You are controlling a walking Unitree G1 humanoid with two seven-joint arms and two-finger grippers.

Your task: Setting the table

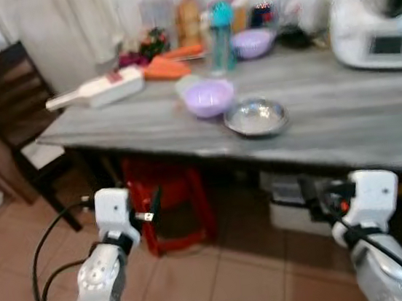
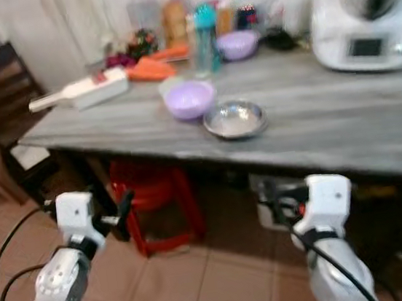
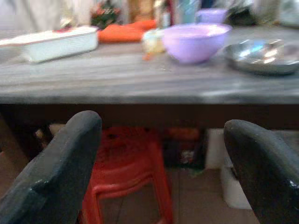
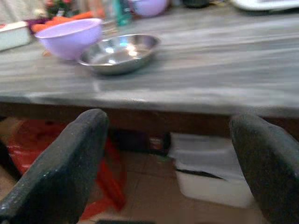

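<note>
A grey wooden table [image 1: 344, 122] stands ahead of me. Near its front edge sit a lilac plastic bowl [image 1: 209, 96] and, just to its right, a shallow steel bowl [image 1: 256, 116]. A second lilac bowl [image 1: 252, 43] is farther back. My left gripper [image 1: 151, 204] is just above table height, out in front of the edge; its wrist view shows the fingers [image 3: 70, 158] spread open with nothing between them. My right gripper [image 1: 315, 194] is held just above table height as well, and is open and empty.
At the back of the table are a teal bottle [image 1: 221, 36], jars, orange carrots [image 1: 165, 68], a white tray-like tool [image 1: 98, 90] and a big white kitchen appliance [image 1: 379, 15]. Under the table stand a red stool [image 1: 170, 198] and a white box [image 1: 297, 216]. A dark chair [image 1: 3, 94] stands at the left.
</note>
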